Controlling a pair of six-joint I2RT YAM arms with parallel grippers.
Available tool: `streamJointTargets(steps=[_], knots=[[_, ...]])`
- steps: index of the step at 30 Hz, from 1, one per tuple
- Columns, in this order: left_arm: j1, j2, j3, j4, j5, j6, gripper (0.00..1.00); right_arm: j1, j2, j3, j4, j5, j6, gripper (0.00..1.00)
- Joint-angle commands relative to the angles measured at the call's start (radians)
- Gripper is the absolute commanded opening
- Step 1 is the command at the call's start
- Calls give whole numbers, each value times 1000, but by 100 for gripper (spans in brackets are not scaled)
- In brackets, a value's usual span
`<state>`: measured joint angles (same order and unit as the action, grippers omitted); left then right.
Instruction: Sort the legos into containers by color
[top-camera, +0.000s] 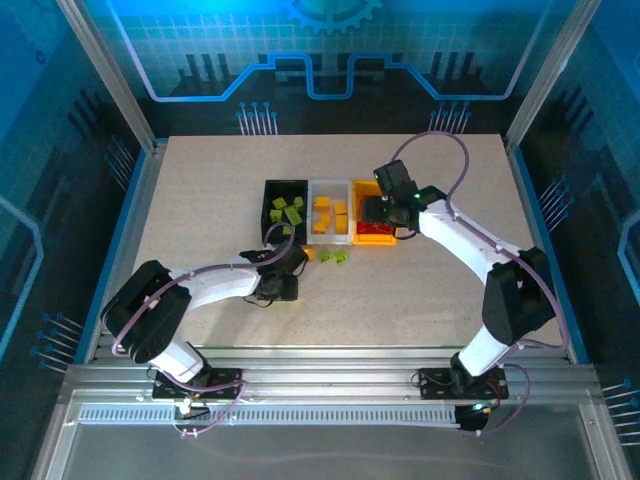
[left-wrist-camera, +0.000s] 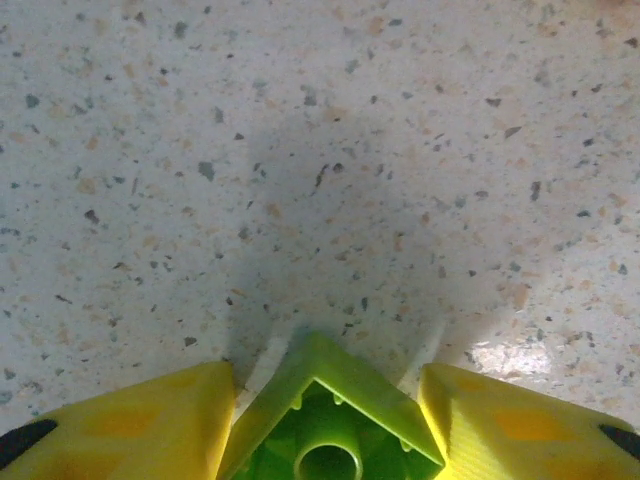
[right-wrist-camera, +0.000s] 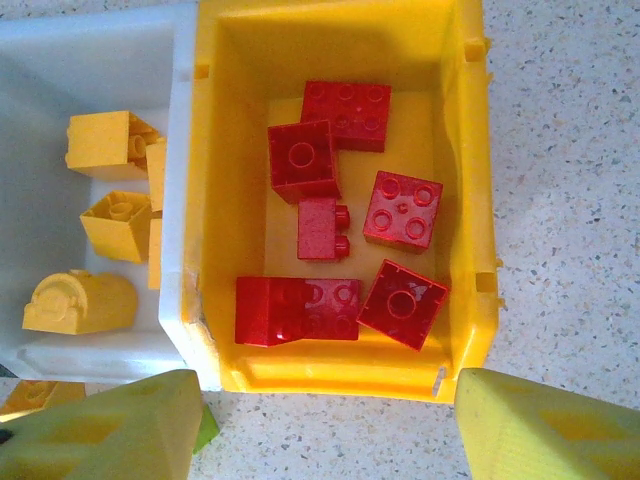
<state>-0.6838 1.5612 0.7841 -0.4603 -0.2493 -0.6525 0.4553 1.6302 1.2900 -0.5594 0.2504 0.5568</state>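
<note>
L gripper (left-wrist-camera: 325, 400) closing on green lego (left-wrist-camera: 322, 430), R gripper (right-wrist-camera: 328, 400) wide, near-edge yellow bin (right-wrist-camera: 470, 150)

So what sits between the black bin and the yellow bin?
The white bin, holding yellow-orange legos, stands between the black bin and the yellow bin, all side by side in one row, as the top external view shows.

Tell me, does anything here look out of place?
Only a few strays: one orange lego and two green legos lie loose on the table just in front of the white bin, not yet sorted. Nothing looks spilled or broken.
</note>
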Motion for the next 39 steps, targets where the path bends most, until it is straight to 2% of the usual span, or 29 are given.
streamJointTargets(steps=[1, 6, 12, 16, 22, 24, 27, 30, 32, 35, 39], knots=[[-11, -17, -2, -20, 15, -5, 44, 0, -33, -9, 7, 4, 21, 68], [4, -104, 27, -18, 4, -6, 35, 1, -54, -23, 5, 5, 26, 68], [151, -156, 162, 4, -15, 44, 34, 1, -89, -61, 8, -3, 43, 68], [227, -47, 334, 28, -64, 98, 35, 0, -104, -83, 10, -11, 50, 68], [286, 184, 537, 51, -100, 130, 36, 0, -142, -110, -2, -11, 51, 68], [297, 245, 588, 51, -91, 132, 41, 0, -160, -118, -7, -13, 48, 68], [298, 301, 651, 37, -73, 136, 68, 0, -176, -121, -19, -14, 39, 69], [296, 295, 669, 43, -41, 125, 82, 0, -197, -132, -21, -20, 38, 70], [290, 260, 655, 57, -22, 119, 87, 1, -209, -141, -19, -24, 39, 70], [260, 176, 604, 63, -8, 122, 89, 0, -224, -150, -15, -26, 44, 70], [175, 21, 419, 126, 6, 108, 89, -1, -240, -173, 1, -29, 50, 70]])
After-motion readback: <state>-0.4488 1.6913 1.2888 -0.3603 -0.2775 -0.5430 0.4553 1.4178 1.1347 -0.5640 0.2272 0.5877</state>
